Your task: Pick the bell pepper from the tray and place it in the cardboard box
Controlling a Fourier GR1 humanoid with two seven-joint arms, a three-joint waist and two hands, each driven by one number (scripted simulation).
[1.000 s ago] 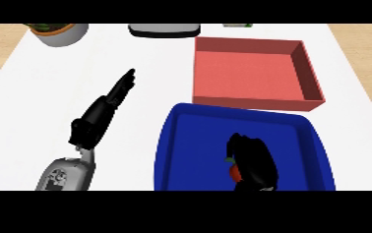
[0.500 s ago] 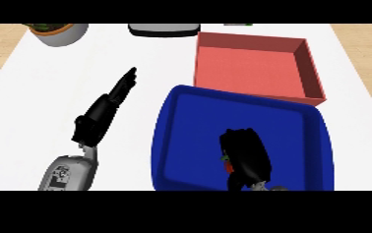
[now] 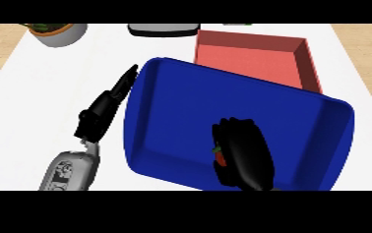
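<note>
Down at lower center, the right hand has its fingers wrapped round the red bell pepper, inside the blue tray, probably for lifting. Left hand rests straight-fingered at middle left, and the red cardboard box waits upper right.

The blue tray now fills far more of the head view than a second ago and sits skewed — its far edge slants and overlaps the near wall of the red box, where before it covered less of the box. The right hand shows higher in the view, with its fingers curled round a red bell pepper — only a sliver of red peeks out at its left side. The left hand now lies right against the tray's left rim, where earlier it was clearly apart.
</note>
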